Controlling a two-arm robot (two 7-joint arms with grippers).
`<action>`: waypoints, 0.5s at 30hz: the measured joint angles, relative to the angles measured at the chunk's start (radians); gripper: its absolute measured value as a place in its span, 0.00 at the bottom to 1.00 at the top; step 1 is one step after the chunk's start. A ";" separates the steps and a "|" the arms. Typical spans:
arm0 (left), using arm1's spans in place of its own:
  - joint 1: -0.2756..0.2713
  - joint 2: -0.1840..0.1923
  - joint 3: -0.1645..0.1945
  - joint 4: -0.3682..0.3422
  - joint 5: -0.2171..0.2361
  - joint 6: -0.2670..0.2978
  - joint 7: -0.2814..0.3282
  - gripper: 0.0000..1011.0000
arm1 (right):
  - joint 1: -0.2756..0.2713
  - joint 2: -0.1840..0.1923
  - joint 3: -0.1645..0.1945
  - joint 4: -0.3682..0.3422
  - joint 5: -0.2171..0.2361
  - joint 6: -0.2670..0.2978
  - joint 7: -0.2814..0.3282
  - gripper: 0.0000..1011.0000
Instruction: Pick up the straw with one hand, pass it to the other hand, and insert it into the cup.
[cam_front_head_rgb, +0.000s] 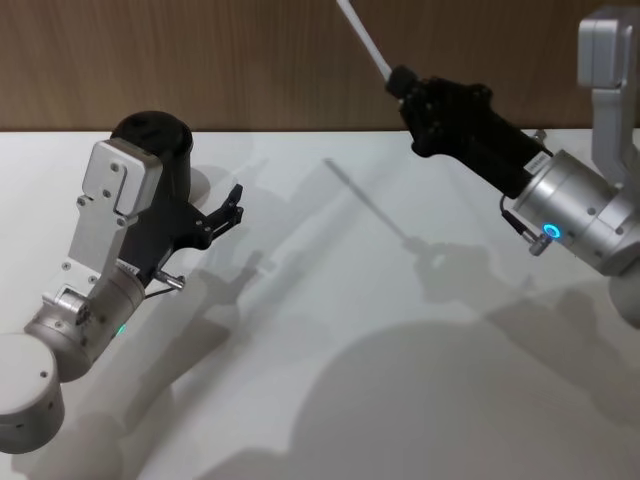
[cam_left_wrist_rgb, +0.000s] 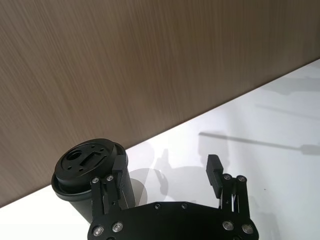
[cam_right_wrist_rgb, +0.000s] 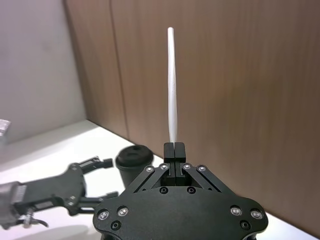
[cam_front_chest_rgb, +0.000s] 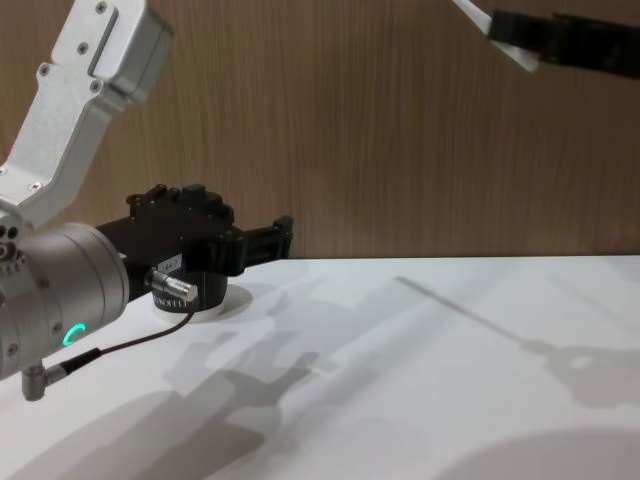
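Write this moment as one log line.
right gripper: shut on thin white straw, raised | left gripper: open beside black lidded paper cup

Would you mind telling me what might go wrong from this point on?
The right claw holds the straw with a long length sticking out, so it may tilt or slip at handover. The open left claw sits close beside the cup and might knock it when moving off.

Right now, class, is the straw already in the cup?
No, the right gripper holds the straw in the air, away from the cup.
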 joint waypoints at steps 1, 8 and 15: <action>0.000 0.000 0.000 0.000 0.000 0.000 0.000 0.99 | 0.013 -0.004 -0.006 0.010 0.014 0.000 0.019 0.00; 0.000 0.000 0.000 0.000 0.000 0.000 0.000 0.99 | 0.065 -0.033 -0.030 0.059 0.081 0.008 0.084 0.00; 0.000 0.000 0.000 0.000 0.000 0.000 0.000 0.99 | 0.095 -0.066 -0.050 0.094 0.144 0.033 0.124 0.00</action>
